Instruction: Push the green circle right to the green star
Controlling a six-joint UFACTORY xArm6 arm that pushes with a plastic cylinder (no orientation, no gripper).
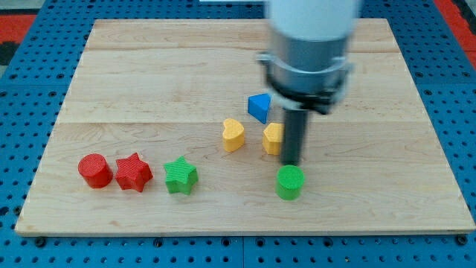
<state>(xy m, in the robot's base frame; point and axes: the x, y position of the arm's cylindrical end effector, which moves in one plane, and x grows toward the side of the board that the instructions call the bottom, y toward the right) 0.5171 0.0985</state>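
Wooden board (134, 67) — green circle (290, 182) (upright) touches my tip (291, 163).

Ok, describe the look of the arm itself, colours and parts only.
A wide pale grey-white cylinder enters from the view's top and ends in a dark collar with a metallic band. A straight dark rod hangs below it, down to my tip. No cables or markings show.
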